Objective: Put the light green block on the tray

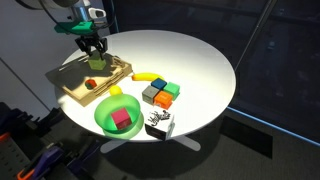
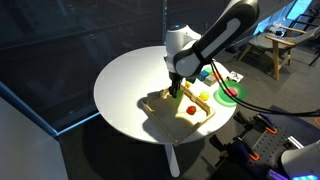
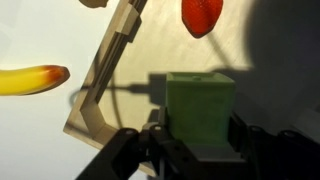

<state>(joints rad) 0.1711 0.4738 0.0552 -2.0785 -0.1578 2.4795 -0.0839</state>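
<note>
My gripper (image 1: 95, 58) is shut on the light green block (image 3: 200, 105), which sits between the two fingers in the wrist view. The block also shows in an exterior view (image 1: 97, 64). I hold it just over the light-wood tray (image 1: 72, 88), which lies at the table's edge. The tray's raised rim (image 3: 98, 92) is to the left of the block in the wrist view. In an exterior view the gripper (image 2: 176, 88) hangs over the tray (image 2: 165, 108). The block does not touch the tray floor.
A red strawberry-like item (image 3: 203, 15) lies on the tray (image 1: 90, 84). A banana (image 1: 150, 77) lies beside the tray. A green bowl (image 1: 108, 108) holds a magenta block (image 1: 123, 120). A cluster of grey, orange and green cubes (image 1: 160, 93) stands nearby on the round white table (image 1: 200, 60).
</note>
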